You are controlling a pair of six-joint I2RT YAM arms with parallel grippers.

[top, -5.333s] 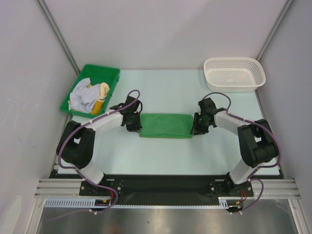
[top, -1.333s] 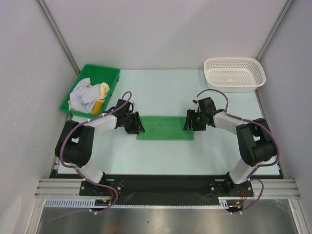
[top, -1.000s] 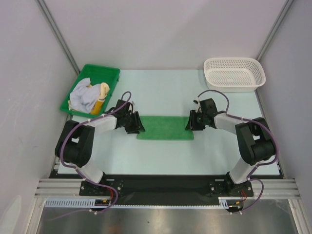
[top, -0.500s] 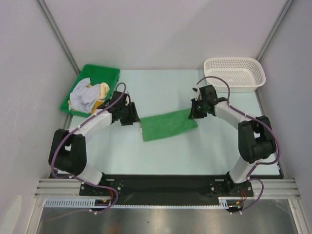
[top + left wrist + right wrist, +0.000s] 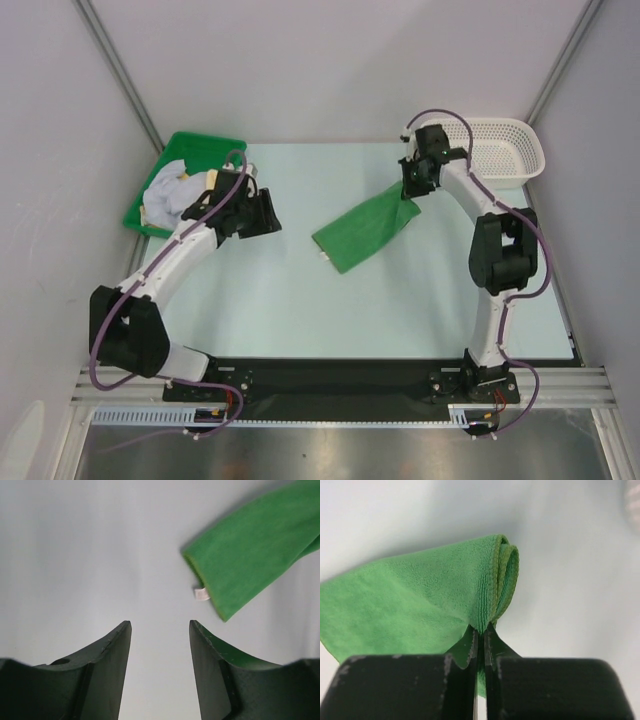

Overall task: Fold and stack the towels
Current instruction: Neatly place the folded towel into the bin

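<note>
Right gripper [image 5: 413, 183] clamps far-right end of folded green towel [image 5: 365, 232], beside mesh basket [image 5: 500, 150]. Towel lies diagonally toward near-left on table [image 5: 300, 300]. Left gripper [image 5: 262, 214] wide, empty, left of towel.

The pale table [image 5: 300, 300] carries a green tray [image 5: 200, 141] at its far left corner and a white mesh basket [image 5: 515, 150] at its far right corner. Between them, a folded green towel [image 5: 365, 230] lies slantwise, its near-left end flat on the top and its far-right end raised off it.
</note>
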